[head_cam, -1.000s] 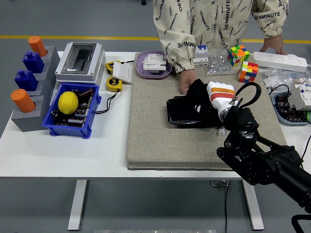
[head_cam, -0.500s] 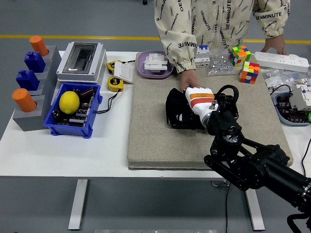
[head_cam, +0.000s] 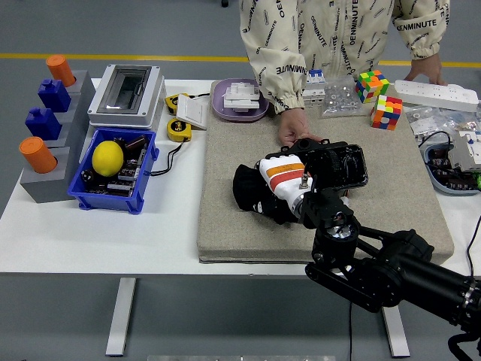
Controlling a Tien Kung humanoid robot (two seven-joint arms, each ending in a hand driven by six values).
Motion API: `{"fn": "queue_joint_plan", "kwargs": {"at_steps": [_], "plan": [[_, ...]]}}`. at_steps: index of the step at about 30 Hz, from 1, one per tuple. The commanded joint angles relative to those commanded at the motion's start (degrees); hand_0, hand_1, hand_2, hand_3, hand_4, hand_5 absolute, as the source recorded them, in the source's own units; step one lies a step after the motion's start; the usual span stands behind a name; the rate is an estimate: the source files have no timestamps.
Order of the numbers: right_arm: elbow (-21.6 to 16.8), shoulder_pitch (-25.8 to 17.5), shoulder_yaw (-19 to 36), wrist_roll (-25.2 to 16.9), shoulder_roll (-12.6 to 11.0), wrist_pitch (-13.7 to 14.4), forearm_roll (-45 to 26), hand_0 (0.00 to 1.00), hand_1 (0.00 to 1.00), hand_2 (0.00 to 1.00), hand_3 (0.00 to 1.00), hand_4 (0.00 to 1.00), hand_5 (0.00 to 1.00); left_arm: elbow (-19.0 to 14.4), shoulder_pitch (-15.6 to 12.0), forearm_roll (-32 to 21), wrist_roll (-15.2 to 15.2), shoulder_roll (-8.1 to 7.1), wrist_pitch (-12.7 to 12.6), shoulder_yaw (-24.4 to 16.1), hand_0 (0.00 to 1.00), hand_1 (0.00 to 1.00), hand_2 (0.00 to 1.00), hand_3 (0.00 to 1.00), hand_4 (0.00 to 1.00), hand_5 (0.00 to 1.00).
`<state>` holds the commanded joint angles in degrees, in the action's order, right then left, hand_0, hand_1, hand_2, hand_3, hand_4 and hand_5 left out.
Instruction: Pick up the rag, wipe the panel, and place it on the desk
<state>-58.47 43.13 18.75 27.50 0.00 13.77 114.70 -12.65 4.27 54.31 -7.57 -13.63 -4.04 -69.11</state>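
Note:
My right hand (head_cam: 264, 188), with a white back and an orange stripe, is shut on a black rag (head_cam: 246, 192). It holds the rag down on the grey mat (head_cam: 225, 226), just left of the black panel (head_cam: 342, 162). The panel lies flat on the mat behind my wrist, which partly hides it. A person at the far side rests a hand (head_cam: 291, 129) at the panel's far left corner. The left arm is out of view.
A blue bin (head_cam: 143, 188) with a yellow ball (head_cam: 107, 158), a grey electrical box (head_cam: 124, 90) and two tape measures (head_cam: 179, 129) stand to the left. A purple tray (head_cam: 239, 101), Rubik's cubes (head_cam: 385, 111), a power strip (head_cam: 436, 94) and parts bins line the back and right.
My right hand has swept left and nearer with the rag, from over the panel onto the mat beside it. The panel now shows behind my wrist. The person's hand stays by it.

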Motion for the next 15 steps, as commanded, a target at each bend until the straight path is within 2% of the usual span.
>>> {"fn": "queue_joint_plan", "kwargs": {"at_steps": [5, 15], "plan": [[-0.7, 0.2, -0.8, 0.0, 0.0, 0.0, -0.2, 0.4, 0.445, 0.509, 0.521, 0.915, 0.265, -0.1, 0.1, 0.0, 0.0, -0.02, 0.0, 0.0, 0.651, 0.662, 0.695, 0.58, 0.678, 0.444], [0.3, -0.1, 2.5, 0.0, 0.0, 0.1, 0.2, 0.4, 0.445, 0.509, 0.521, 0.915, 0.264, 0.0, -0.2, -0.1, 0.0, -0.01, 0.0, 0.2, 0.653, 0.662, 0.696, 0.581, 0.678, 0.444]]}}
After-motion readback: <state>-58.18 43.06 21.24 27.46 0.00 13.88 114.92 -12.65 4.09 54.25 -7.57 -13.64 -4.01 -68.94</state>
